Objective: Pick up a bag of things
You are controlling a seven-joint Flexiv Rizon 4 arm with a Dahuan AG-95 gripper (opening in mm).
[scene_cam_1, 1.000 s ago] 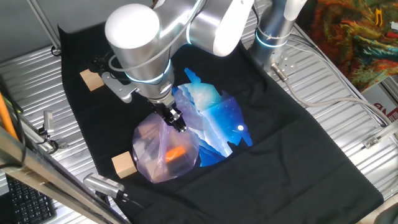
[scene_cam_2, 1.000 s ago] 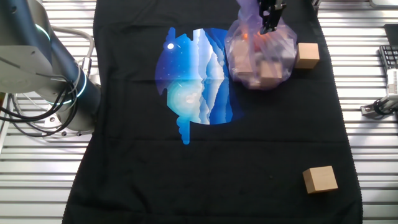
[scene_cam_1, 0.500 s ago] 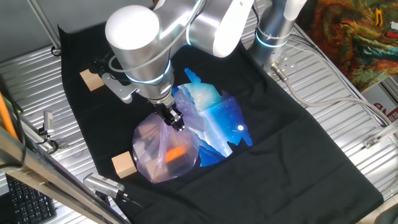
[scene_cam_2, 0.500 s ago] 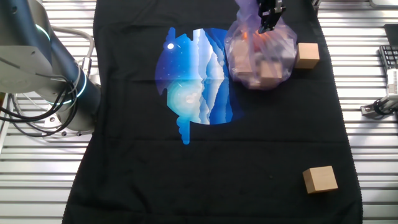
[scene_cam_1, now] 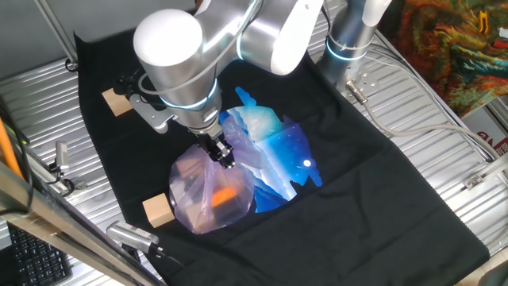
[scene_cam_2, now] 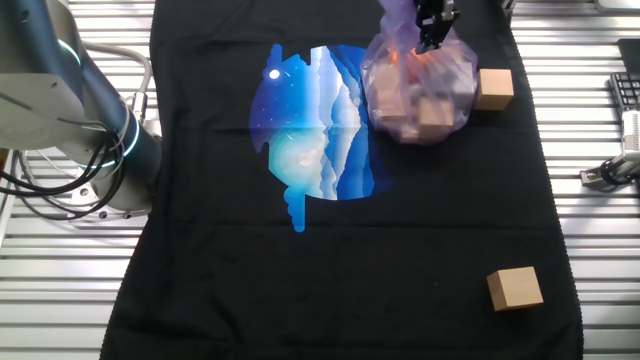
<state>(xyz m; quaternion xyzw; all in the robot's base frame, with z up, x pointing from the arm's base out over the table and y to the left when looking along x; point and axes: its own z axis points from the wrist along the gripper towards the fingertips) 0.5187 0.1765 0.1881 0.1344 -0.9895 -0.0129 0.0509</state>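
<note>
The bag of things (scene_cam_1: 210,197) sits on the black cloth (scene_cam_1: 373,183) over the counter (scene_cam_2: 600,290), on the robot-facing edge of the flat blue-and-white print (scene_cam_1: 274,151), which it touches or slightly overlaps. One wooden cube (scene_cam_1: 158,210) lies just beside the purple bag; a second cube (scene_cam_1: 117,102) lies well apart near the cloth's far corner.

The gripper (scene_cam_1: 221,153) is down at the upper edge of the bag, where the film gathers. In the other fixed view the gripper (scene_cam_2: 432,27) stands over the bag's (scene_cam_2: 418,85) top, with purple film rising beside the fingers. The jaws look narrow and appear to pinch the gathered film, but the contact is too small to confirm; the gripper state cannot be told for certain.

Handling judgement: the film is thin, soft and translucent, so it will fold and stretch rather than hold shape. An orange item (scene_cam_1: 223,195) and pale blocky contents show through, so the load probably hangs low and swings once raised. Likely light overall. The film is smooth, so slip is the main risk; tearing is a lesser one.

Best hold: the bunched neck at the top, several layers of film between the fingers, not the taut belly.
</note>
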